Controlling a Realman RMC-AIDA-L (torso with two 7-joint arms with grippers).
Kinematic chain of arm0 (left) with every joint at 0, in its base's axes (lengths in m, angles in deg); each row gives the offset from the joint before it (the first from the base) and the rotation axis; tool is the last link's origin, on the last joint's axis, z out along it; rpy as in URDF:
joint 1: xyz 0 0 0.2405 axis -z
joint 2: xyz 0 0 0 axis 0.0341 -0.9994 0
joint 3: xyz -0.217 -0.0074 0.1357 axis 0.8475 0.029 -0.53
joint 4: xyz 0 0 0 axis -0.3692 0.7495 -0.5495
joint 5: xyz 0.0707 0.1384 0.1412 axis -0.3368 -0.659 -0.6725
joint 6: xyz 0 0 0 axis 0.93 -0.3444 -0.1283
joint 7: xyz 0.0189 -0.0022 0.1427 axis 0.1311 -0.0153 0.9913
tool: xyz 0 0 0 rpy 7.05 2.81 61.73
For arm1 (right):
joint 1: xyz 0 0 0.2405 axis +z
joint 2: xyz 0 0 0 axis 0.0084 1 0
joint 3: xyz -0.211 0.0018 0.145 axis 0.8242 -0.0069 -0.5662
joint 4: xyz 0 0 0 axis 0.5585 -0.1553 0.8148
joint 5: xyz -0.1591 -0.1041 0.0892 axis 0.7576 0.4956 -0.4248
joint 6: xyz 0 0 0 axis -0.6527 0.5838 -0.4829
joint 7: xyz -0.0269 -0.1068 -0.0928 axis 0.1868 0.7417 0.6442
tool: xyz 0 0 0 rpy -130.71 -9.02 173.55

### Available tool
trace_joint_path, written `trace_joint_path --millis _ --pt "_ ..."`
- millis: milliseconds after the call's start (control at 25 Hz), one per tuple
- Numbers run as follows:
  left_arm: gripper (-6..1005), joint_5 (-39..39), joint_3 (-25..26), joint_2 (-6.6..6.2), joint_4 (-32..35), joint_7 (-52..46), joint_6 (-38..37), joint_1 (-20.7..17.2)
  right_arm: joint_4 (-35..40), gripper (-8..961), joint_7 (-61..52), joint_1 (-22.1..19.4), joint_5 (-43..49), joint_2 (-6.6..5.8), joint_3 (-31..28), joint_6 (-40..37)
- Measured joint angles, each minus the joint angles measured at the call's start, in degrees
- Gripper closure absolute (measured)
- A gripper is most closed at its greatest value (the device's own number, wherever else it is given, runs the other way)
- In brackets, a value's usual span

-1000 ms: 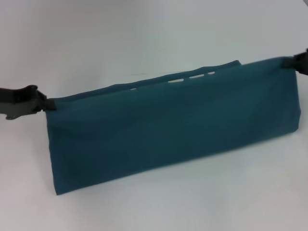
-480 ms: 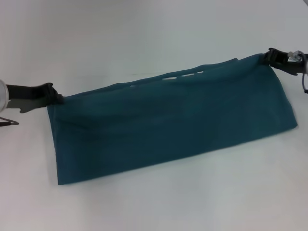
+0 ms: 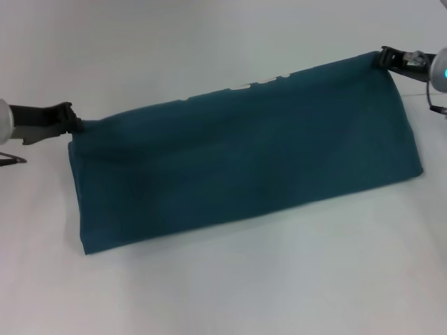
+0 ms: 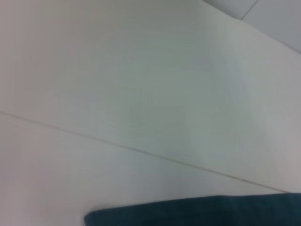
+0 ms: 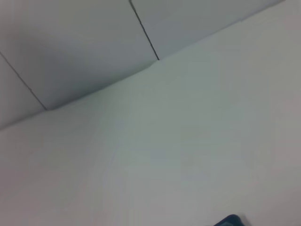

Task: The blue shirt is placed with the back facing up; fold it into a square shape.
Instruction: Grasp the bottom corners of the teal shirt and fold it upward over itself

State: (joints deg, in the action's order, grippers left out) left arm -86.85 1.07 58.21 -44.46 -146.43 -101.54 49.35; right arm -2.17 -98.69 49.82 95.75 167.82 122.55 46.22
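- Carrying the far edge back, we still see the white lettering that peeked out a second ago; the fold looks nearly laid.
- Left gripper (image 3: 72,125) and right gripper (image 3: 383,58) seem pinched on the shirt (image 3: 244,160) corners, cloth stretched between the fingers.

Black fingers (image 3: 66,118) on silver-grey, rounded wrists (image 3: 4,120).

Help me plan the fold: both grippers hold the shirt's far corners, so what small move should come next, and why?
Probably lower both corners and let go: the left gripper and right gripper pinch the far edge of the blue shirt, already doubled into a long band.
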Motion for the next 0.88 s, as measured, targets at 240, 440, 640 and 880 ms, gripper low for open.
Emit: trace_joint_path --millis 240,440,640,880 --pt "853 -0.08 -1.87 0.41 -2.64 0.05 4.66 -0.02 -3.15 854 0.14 1.80 0.27 0.51 3.05 6.10" --pt "849 -0.10 -1.97 0.57 -2.83 0.25 6.45 -0.19 -3.87 852 0.15 1.92 0.29 0.60 3.26 7.49" --pt "845 -0.14 -2.20 0.77 -2.92 0.26 7.10 -0.20 -3.92 849 0.17 1.95 0.29 0.50 3.80 7.70" --pt "841 -0.41 -2.66 0.94 -3.69 0.03 8.47 0.00 -3.97 846 0.17 2.33 0.29 0.29 5.50 7.84"
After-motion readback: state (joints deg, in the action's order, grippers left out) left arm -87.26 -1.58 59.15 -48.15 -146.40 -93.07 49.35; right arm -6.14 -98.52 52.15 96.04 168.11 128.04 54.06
